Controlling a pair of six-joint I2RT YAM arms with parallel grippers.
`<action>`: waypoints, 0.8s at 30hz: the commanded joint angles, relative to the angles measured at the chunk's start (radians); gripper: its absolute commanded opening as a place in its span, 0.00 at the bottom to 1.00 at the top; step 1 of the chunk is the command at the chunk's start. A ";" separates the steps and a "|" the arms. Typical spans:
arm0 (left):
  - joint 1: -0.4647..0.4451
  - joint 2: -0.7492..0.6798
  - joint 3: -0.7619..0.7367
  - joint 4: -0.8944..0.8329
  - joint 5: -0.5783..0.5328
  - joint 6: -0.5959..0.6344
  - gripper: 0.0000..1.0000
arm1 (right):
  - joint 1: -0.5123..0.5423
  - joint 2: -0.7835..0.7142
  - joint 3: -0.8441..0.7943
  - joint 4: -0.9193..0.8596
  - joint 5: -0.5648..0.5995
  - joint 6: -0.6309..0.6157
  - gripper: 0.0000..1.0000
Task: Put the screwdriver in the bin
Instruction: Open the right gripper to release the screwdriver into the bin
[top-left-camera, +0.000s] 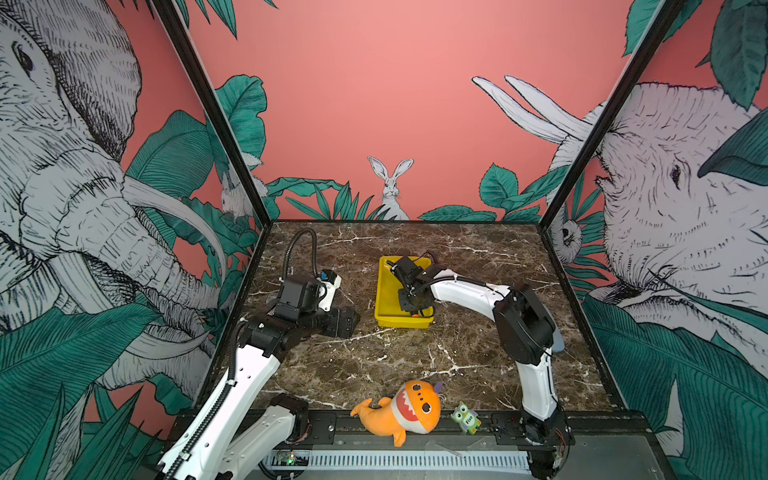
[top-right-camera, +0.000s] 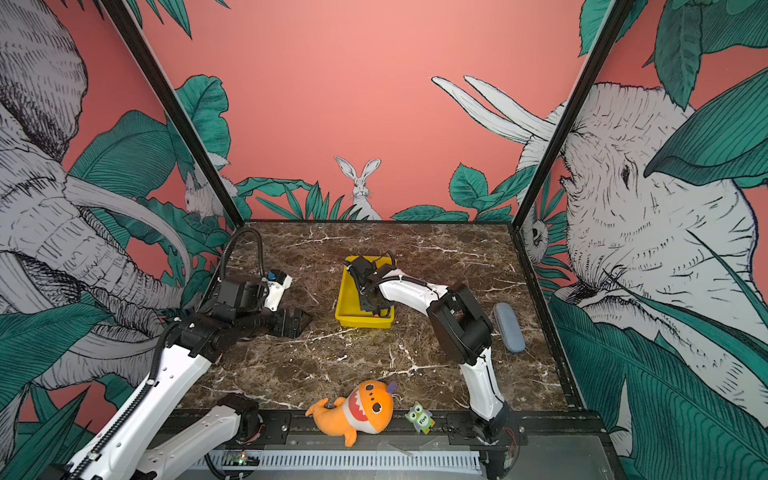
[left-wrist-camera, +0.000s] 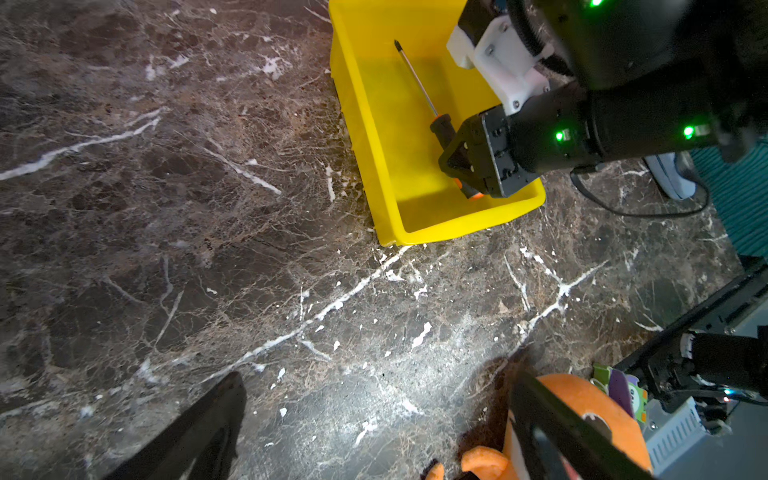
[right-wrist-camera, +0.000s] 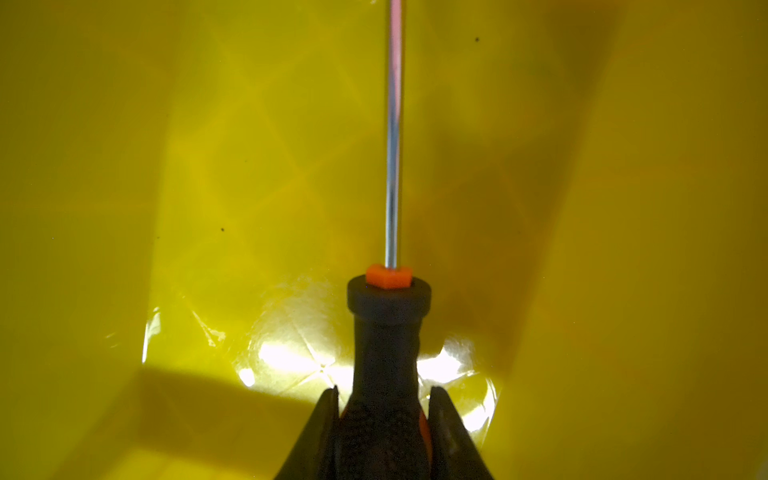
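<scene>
Progress: nearly home | right gripper (left-wrist-camera: 459, 162) clamped on the screwdriver (left-wrist-camera: 441, 126) handle, low inside the bin (left-wrist-camera: 415, 240) | left gripper (top-left-camera: 344, 322) parked aside, jaws apart | to do: let go, then lift clear

In a top view the right claw (top-left-camera: 411, 307) hides nearly all of the screwdriver (top-left-camera: 415, 315) — only an orange speck shows. In the right wrist view its shaft tip runs off the edge, and the handle's rear is buried between the fingers (right-wrist-camera: 453, 440). A blue case (top-left-camera: 557, 344) sits mostly behind the right arm (top-left-camera: 523, 324).
</scene>
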 joint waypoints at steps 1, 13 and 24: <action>0.002 -0.010 -0.005 0.015 -0.022 -0.017 0.99 | 0.014 0.007 0.023 -0.026 0.048 0.051 0.24; 0.002 0.025 0.035 0.004 -0.010 0.021 0.99 | 0.046 -0.014 0.148 -0.112 0.083 0.082 0.43; 0.001 0.054 0.033 0.062 -0.023 -0.035 0.99 | 0.042 -0.121 0.119 -0.118 0.123 0.012 0.51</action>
